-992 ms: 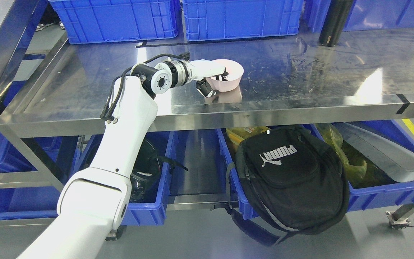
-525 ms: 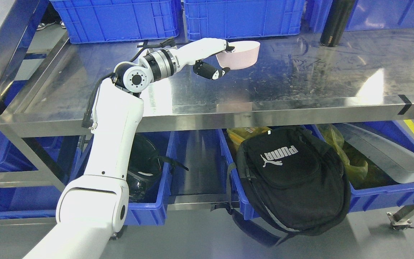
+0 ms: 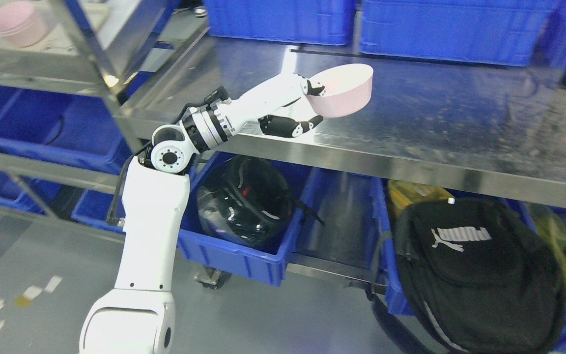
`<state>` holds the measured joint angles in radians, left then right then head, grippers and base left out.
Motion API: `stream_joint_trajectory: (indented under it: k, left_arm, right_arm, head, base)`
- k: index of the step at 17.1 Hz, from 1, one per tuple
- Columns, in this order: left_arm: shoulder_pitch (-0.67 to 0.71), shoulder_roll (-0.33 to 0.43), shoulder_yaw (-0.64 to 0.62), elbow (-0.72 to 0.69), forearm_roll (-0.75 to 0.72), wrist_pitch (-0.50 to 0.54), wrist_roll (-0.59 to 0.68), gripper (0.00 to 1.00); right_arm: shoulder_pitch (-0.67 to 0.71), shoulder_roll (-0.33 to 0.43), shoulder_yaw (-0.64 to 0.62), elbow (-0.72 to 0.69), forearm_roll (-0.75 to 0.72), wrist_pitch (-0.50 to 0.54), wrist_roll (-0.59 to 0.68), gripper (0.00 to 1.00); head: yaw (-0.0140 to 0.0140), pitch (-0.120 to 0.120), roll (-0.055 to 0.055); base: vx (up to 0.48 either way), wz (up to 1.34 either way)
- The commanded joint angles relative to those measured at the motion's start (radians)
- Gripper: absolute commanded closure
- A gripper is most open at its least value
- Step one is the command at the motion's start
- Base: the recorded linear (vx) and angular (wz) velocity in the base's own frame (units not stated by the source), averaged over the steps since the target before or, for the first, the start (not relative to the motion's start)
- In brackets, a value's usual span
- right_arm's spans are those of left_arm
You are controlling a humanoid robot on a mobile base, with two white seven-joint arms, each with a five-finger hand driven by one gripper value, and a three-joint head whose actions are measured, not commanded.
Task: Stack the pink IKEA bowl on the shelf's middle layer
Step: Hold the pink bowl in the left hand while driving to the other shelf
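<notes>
Gripping the pink bowl point(image 3: 344, 91), left robot hand point(image 3: 307, 105) seemingly above steel table point(image 3: 460, 123)

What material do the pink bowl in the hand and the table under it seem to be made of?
Pink bowl: probably matte plastic; even colour, soft sheen, thin rim. Table: likely stainless steel; it is grey, mirrors the blue crates and shows fine scratches. The left hand holds the bowl by its rim.

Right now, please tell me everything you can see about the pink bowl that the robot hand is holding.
The pink bowl is a plain, round, smooth bowl, plastic by its look, with a matte pale pink wall and an empty inside. It is lifted above the steel table, not touching it, and tilted so its opening faces up and toward the camera. The left hand grips its rim on the left side, one of its fingers hooked inside.
</notes>
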<state>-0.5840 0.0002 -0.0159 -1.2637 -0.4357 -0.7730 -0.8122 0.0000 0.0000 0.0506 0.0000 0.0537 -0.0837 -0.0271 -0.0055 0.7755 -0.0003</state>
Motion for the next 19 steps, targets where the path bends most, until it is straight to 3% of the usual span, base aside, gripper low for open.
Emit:
stream_joint_trajectory:
  k: [1, 6, 13, 19]
  left_arm:
    - [0.119, 0.017, -0.044, -0.203, 0.035, -0.012, -0.002, 1.00]
    - [0.145, 0.017, -0.119, -0.217, 0.032, -0.012, -0.028, 0.99]
    - [0.171, 0.017, -0.124, -0.224, 0.032, -0.012, -0.024, 0.99]
    - [0.188, 0.017, -0.125, -0.224, 0.032, -0.012, -0.022, 0.98]
  right_arm:
    - [0.023, -0.017, 0.000, -0.017, 0.000, 0.001, 0.001, 0.00]
    - [0.023, -0.017, 0.000, -0.017, 0.000, 0.001, 0.001, 0.00]
    - [0.023, -0.017, 0.000, -0.017, 0.000, 0.001, 0.001, 0.00]
    - [0.023, -0.017, 0.000, -0.017, 0.000, 0.001, 0.001, 0.00]
  head:
    - [0.0000, 0.000, 0.000]
    - [0.0000, 0.000, 0.000]
    - [0.0000, 0.000, 0.000]
    - [0.0000, 0.000, 0.000]
  base:
    - [-0.049, 1.05]
    - [-0.029, 1.30]
    - [0.034, 1.48]
    - [0.093, 0.82]
